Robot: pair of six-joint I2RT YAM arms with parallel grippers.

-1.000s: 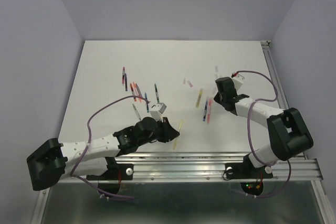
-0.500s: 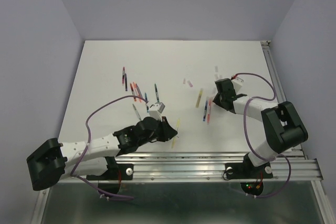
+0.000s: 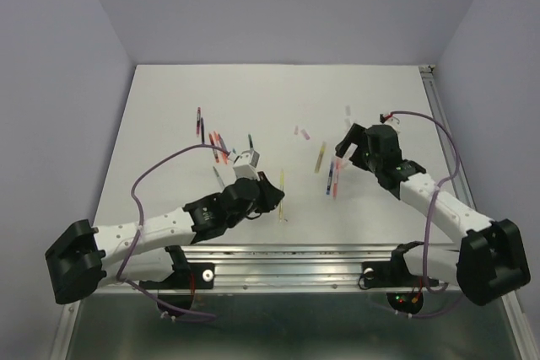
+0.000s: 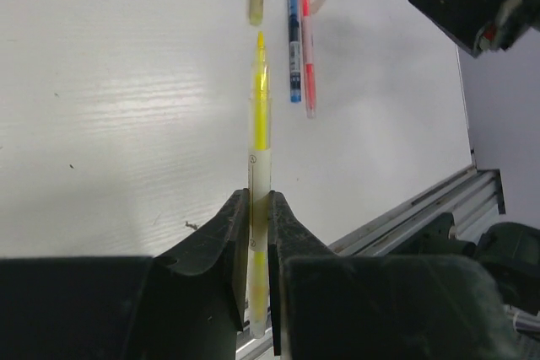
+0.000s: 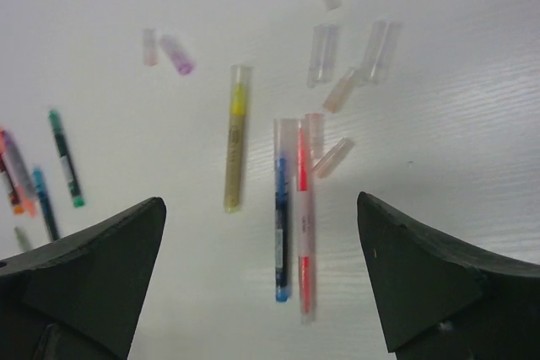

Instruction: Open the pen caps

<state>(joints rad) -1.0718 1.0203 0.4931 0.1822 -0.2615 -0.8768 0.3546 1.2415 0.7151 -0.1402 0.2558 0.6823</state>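
My left gripper (image 4: 260, 208) (image 3: 272, 195) is shut on a yellow pen (image 4: 261, 132) (image 3: 282, 194), held well above the table, and the pen's far tip looks bare. My right gripper (image 5: 260, 202) (image 3: 344, 147) hangs wide open and holds nothing. It hovers over a yellow pen (image 5: 236, 137), a blue pen (image 5: 281, 208) and a red pen (image 5: 304, 225) lying side by side. Several loose pen caps (image 5: 321, 55) lie beyond them, clear ones and a pink one (image 5: 178, 54).
More pens lie in a cluster (image 3: 215, 145) at mid-left, among them a green one (image 5: 66, 158). Two small caps (image 3: 301, 132) sit near the centre. An aluminium rail (image 3: 337, 263) runs along the table's near edge.
My right gripper's jaws have gone from shut to wide open, and that arm has swung out to the right. My left gripper has carried the yellow pen slightly away from the near edge.
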